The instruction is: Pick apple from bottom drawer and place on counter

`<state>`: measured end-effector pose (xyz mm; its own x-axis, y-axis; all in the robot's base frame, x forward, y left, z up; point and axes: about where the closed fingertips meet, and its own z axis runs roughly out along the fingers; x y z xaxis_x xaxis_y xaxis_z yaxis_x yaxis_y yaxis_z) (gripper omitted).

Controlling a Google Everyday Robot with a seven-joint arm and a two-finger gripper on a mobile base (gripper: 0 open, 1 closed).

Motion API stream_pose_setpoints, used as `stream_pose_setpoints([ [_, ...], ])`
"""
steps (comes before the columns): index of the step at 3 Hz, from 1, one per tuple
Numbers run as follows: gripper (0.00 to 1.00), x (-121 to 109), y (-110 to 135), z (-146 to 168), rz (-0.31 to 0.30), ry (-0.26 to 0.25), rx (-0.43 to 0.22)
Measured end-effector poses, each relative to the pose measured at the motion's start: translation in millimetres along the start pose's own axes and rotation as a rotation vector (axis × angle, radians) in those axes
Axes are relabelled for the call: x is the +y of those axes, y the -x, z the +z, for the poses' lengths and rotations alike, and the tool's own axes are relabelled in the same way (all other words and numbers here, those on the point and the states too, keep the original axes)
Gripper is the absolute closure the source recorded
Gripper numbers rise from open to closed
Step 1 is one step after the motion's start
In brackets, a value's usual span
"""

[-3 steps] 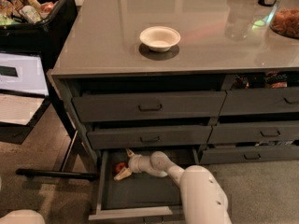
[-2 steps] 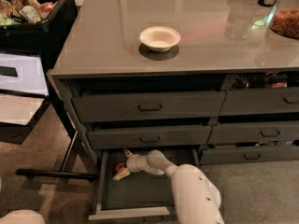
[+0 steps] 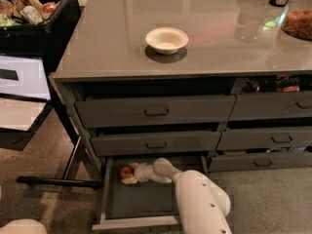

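The bottom drawer (image 3: 141,204) of the left stack stands pulled open, with a flat dark interior. The small red apple (image 3: 126,171) lies at its back left corner. My white arm reaches down into the drawer from the lower right, and my gripper (image 3: 130,175) is at the apple, right against it at its right side. The glossy grey counter (image 3: 107,38) tops the cabinet above.
A white bowl (image 3: 166,39) stands on the counter. A black bin of groceries (image 3: 29,9) is at the upper left. Glass jars (image 3: 297,18) stand at the counter's far right. The two drawers above the open one are slightly ajar. A dark bar (image 3: 58,182) lies on the floor at the left.
My arm has shifted slightly further left into the drawer, keeping the gripper at the apple. The apple stays in the back left corner.
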<state>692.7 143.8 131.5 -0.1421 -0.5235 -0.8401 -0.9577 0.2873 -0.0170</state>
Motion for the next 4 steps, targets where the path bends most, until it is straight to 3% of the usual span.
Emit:
stream_pose_setpoints([
  [1,0.64,1.5,-4.4,-17.5,0.002,-0.032,0.005],
  [2,0.89,8.5,1.3,-44.3,-0.003,-0.044,-0.048],
  [3,1.00,18.3,15.8,-78.4,-0.028,-0.030,-0.139],
  [4,1.00,23.4,27.8,-119.4,-0.056,0.022,-0.197],
])
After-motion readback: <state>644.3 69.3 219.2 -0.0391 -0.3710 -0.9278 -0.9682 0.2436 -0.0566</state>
